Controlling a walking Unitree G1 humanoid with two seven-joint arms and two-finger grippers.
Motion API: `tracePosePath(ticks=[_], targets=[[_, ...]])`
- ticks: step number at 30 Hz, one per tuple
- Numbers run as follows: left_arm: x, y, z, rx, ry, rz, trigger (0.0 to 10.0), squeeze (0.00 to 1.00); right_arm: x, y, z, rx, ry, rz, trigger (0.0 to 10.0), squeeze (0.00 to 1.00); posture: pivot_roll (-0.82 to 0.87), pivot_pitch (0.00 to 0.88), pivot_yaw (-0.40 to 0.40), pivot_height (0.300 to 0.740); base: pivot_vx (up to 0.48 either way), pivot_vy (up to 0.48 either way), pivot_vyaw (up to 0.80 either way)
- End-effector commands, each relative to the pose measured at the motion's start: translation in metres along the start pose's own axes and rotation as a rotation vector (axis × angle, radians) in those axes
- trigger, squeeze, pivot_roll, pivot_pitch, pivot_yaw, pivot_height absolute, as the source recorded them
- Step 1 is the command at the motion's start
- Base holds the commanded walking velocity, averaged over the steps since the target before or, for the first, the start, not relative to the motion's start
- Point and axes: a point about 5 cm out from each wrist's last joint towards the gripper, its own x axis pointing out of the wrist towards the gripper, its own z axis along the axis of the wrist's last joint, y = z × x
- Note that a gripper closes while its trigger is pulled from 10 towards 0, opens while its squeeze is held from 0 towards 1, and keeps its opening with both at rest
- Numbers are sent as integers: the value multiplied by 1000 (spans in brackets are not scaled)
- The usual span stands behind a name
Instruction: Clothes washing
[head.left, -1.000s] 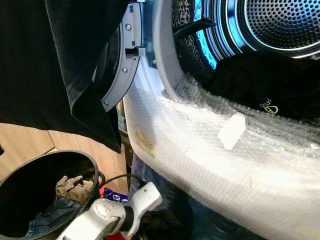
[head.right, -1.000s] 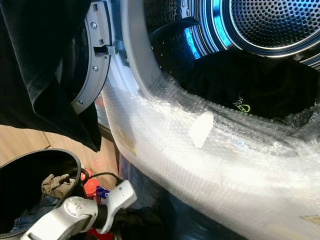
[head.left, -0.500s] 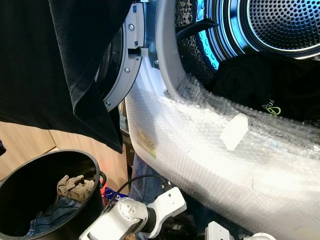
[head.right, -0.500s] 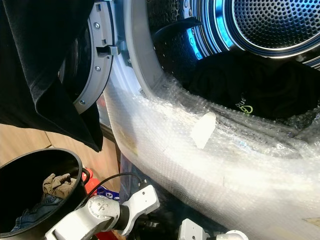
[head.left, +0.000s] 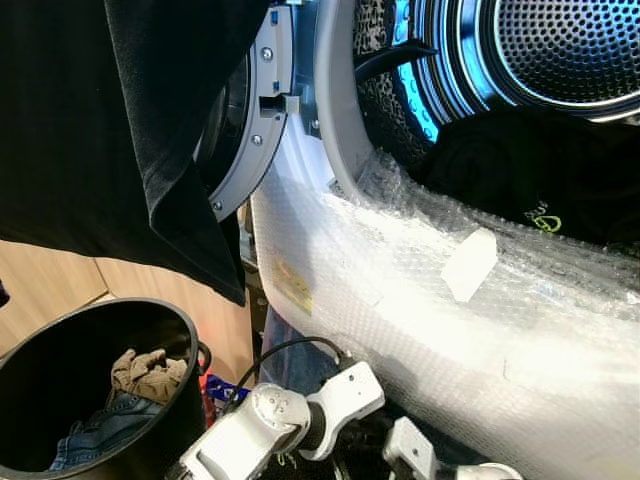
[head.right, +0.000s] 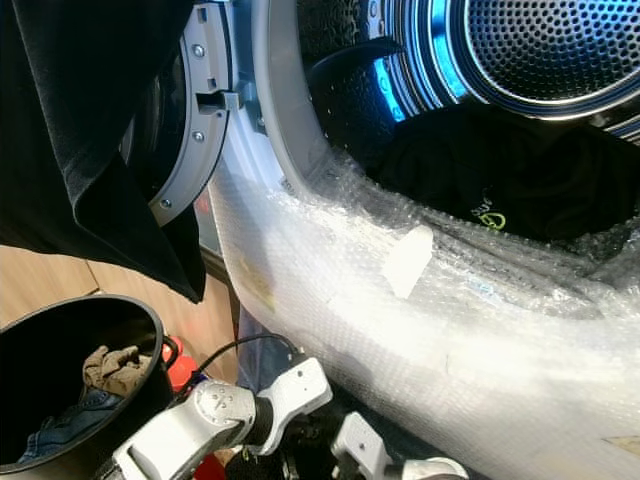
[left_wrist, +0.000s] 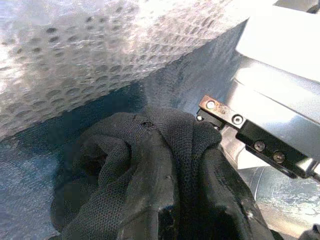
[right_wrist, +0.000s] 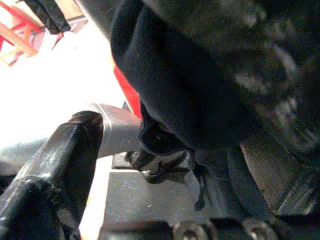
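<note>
Two silver arms worked low beneath the bubble-wrapped white lip of the washing machine (head.left: 420, 300). Left pincer (left_wrist: 175, 220) was pressed together on a bunched black knit garment (left_wrist: 150, 160); whether the right pincer (right_wrist: 150, 165) was spread or pinching, I could not tell. Loading looked under way: dark clothes (head.left: 520, 170) already lay in the perforated steel drum (head.left: 560, 50). Next the bundle needed lifting over that lip. Room was tight, with the round black laundry bucket (head.left: 60, 330) close on the left and a hanging black cloth (head.left: 130, 130) above
</note>
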Motion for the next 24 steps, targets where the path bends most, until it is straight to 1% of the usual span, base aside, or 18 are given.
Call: tracePosePath(ticks=[1, 4, 7, 10, 12, 13, 14, 15, 16, 18, 19, 20, 22, 23, 24], targets=[[5, -5, 12, 32, -48, -23, 0, 0, 0, 1, 10, 2, -31, -5, 10000, 0, 46, 5, -96, 740, 0, 0, 0], [5, -4, 13, 33, -50, -20, 0, 0, 0, 1, 10, 16, -30, -7, 10000, 0, 47, 7, -96, 740, 0, 0, 0], [5, 1, 16, 37, -58, 17, 0, 0, 1, 0, 10, 50, -29, -19, 10000, 0, 44, 10, -95, 740, 0, 0, 0], [5, 2, 16, 37, -59, 24, 0, 0, 1, 0, 10, 55, -29, -21, 10000, 0, 44, 10, -95, 740, 0, 0, 0], [6, 7, 16, 19, -55, 66, 0, 0, 3, -4, 12, 129, -57, -57, 10000, 0, 45, 11, -96, 740, 0, 0, 0], [6, 7, 16, 19, -55, 66, 0, 0, 3, -4, 12, 129, -57, -57, 10000, 0, 45, 11, -96, 740, 0, 0, 0], [7, 10, 18, 2, -61, 95, 0, 0, 3, -7, 13, 185, -88, -83, 10000, 0, 47, 11, -95, 740, 0, 0, 0], [7, 9, 21, -20, -85, 90, 0, 0, 4, -8, 13, 201, -94, -97, 10000, 0, 46, 12, -89, 740, 0, 0, 0], [7, 8, 23, -35, -101, 85, 0, 0, 4, -9, 12, 211, -96, -106, 10000, 0, 46, 12, -89, 740, 0, 0, 0], [7, 8, 23, -35, -101, 85, 0, 0, 4, -9, 12, 211, -96, -106, 10000, 0, 46, 12, -89, 740, 0, 0, 0], [7, 5, 28, -77, -144, 69, 0, 0, 5, -10, 10, 228, -95, -123, 10000, 0, 48, 16, -87, 740, 0, 0, 0], [7, 4, 29, -93, -158, 62, 0, 0, 5, -10, 9, 234, -95, -128, 10000, 0, 48, 16, -87, 740, 0, 0, 0], [7, 4, 29, -93, -158, 62, 0, 0, 5, -10, 9, 234, -95, -128, 10000, 0, 48, 16, -87, 740, 0, 0, 0], [6, 1, 33, -125, -190, 44, 0, 0, 6, -9, 7, 253, -97, -127, 10000, 0, 50, 19, -82, 740, 0, 0, 0], [6, 1, 33, -125, -190, 44, 0, 0, 6, -9, 7, 253, -97, -127, 10000, 0, 50, 19, -82, 740, 0, 0, 0]])
